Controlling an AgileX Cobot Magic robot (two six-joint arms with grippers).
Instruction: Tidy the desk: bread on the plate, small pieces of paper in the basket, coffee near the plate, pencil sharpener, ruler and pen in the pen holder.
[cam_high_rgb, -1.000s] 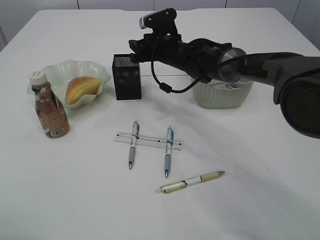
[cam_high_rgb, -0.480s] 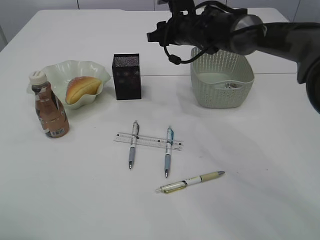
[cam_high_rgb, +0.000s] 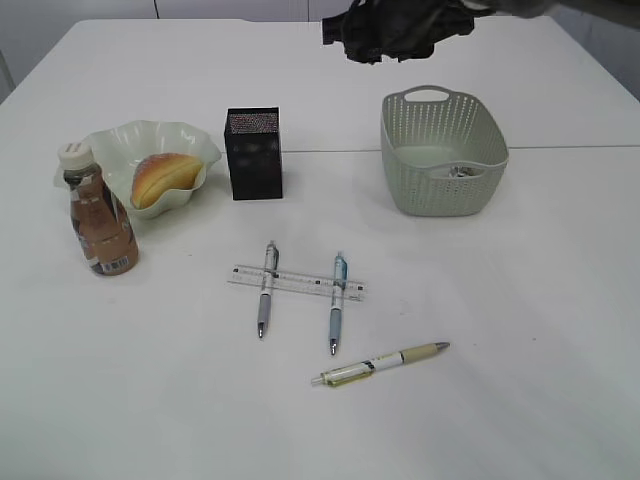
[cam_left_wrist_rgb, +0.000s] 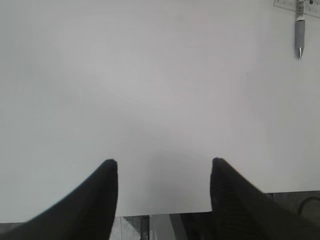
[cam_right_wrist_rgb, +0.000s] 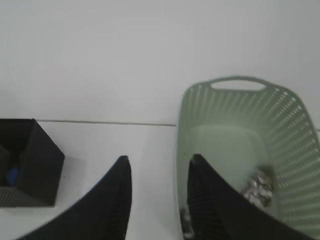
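Note:
The bread (cam_high_rgb: 165, 178) lies on the wavy pale plate (cam_high_rgb: 118, 137), with the coffee bottle (cam_high_rgb: 100, 225) beside it. The black pen holder (cam_high_rgb: 254, 153) stands mid-table; in the right wrist view (cam_right_wrist_rgb: 30, 165) something blue lies inside it. Paper pieces (cam_high_rgb: 462, 170) sit in the green basket (cam_high_rgb: 400, 175). The clear ruler (cam_high_rgb: 297, 283) lies under two pens (cam_high_rgb: 265, 300) (cam_high_rgb: 336, 315), and a third pen (cam_high_rgb: 385, 363) lies nearer. My right gripper (cam_right_wrist_rgb: 159, 162) is open and empty, high between holder and basket (cam_right_wrist_rgb: 235, 82), and blurred at the top of the exterior view (cam_high_rgb: 345, 35). My left gripper (cam_left_wrist_rgb: 164, 162) is open over bare table.
The table's front edge shows just below my left jaws. A pen tip (cam_left_wrist_rgb: 299, 37) and a ruler corner (cam_left_wrist_rgb: 292, 4) sit at the top right of the left wrist view. No pencil sharpener shows on the table.
My right arm has risen and drawn back from above the pen holder toward the top right of the exterior view. Nothing on the table has moved.

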